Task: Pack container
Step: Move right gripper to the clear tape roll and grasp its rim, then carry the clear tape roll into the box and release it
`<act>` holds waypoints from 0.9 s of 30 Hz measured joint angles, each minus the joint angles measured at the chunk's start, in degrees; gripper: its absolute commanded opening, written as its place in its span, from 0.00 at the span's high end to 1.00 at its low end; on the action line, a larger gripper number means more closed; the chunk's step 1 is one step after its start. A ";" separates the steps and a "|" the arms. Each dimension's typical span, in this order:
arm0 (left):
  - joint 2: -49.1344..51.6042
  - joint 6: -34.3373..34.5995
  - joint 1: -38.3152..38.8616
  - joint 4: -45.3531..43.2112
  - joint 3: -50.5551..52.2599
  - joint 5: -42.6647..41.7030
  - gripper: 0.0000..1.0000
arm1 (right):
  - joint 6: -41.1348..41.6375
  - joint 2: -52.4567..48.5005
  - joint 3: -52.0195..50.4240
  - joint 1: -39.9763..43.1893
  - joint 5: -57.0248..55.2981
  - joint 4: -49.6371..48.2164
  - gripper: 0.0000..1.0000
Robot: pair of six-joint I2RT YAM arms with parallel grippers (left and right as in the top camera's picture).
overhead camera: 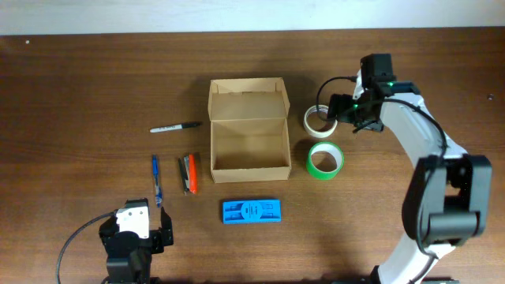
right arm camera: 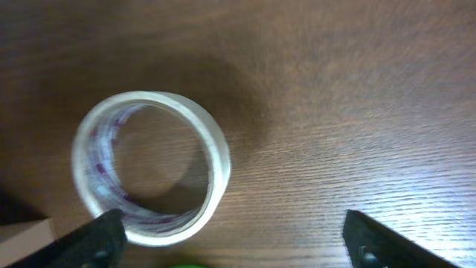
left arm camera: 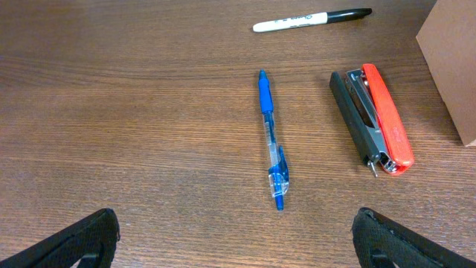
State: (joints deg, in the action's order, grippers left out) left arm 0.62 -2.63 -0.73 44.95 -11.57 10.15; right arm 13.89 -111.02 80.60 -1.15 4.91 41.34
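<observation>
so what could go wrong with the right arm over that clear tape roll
1. The clear roll sits off-centre under the open right gripper, close to one finger. Closing from here could shove it sideways rather than clamp it.
2. The green roll lies close by, so a sliding clear roll or a descending gripper might knock it.

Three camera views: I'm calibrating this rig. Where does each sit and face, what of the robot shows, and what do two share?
Overhead: above the table, looking straight down on the container; both arms show.
Left wrist: on the left arm, facing forward and down at the blue pen and stapler; open left pincer at bottom.
Right wrist: looking down on the clear tape roll; right pincer open.
Shared: overhead and left wrist both show the blue pen.
</observation>
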 measured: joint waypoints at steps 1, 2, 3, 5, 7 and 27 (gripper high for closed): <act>0.00 0.00 0.00 0.00 0.00 0.00 0.00 | 0.74 -1.25 0.00 0.00 -0.04 -0.09 0.14; 0.00 0.00 0.00 0.00 0.00 -0.02 0.00 | 1.20 -1.97 0.00 0.00 -0.04 -0.09 0.14; 0.00 0.00 0.00 0.00 0.00 0.00 0.01 | 1.79 -3.17 0.00 0.00 -0.11 -0.07 0.16; 0.00 -0.02 0.00 -0.02 0.00 -0.02 0.00 | 2.54 -4.48 0.00 -0.04 -0.15 -0.07 0.21; 0.00 0.00 0.00 0.00 0.00 -0.02 0.01 | 2.97 -5.27 0.00 -0.22 -0.17 -0.07 0.26; 0.00 0.00 0.00 -0.02 0.00 0.00 0.00 | 3.89 -6.93 0.11 -3.45 -0.37 -2.47 0.96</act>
State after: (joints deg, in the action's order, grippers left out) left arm 0.62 -2.63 -0.73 44.93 -11.57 10.15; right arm 17.78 -117.95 80.71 -4.60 4.54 38.87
